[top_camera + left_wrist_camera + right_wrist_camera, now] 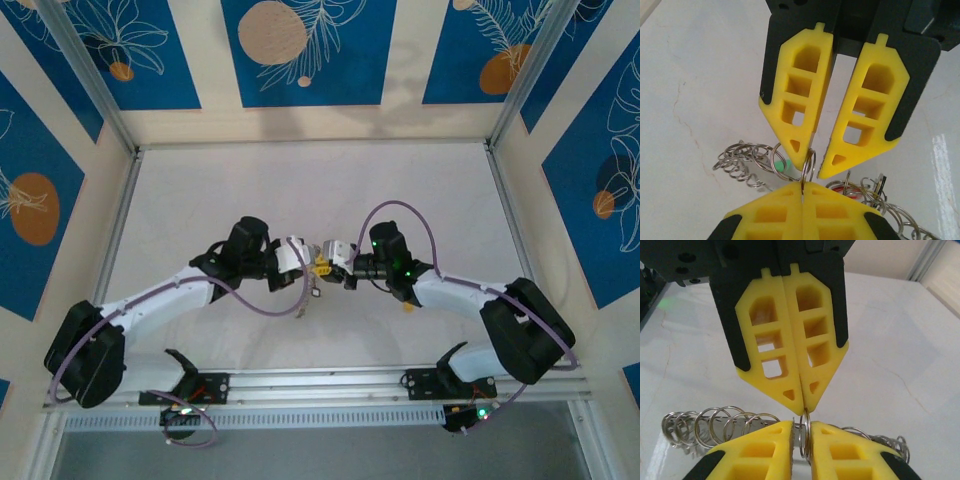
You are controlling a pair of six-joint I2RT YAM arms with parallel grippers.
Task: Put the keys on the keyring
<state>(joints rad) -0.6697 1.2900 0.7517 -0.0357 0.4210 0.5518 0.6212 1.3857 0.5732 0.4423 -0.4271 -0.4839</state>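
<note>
Top: left gripper (316,265) and right gripper (331,268) tip-to-tip over the table (300,180), grip unclear there; left wrist: left gripper clenched on the keyring (809,162) rim, which looks like light, stiff, slippery wire best pinched edge-on; right wrist: right gripper's jaws slightly parted around it.

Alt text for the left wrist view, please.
The left hand, yellow fingers shut at the bottom edge, pinches a small metal ring. The right hand comes in from the top, its fingers slightly apart around the ring's top; a tangle of linked rings hangs above the white table.
</note>
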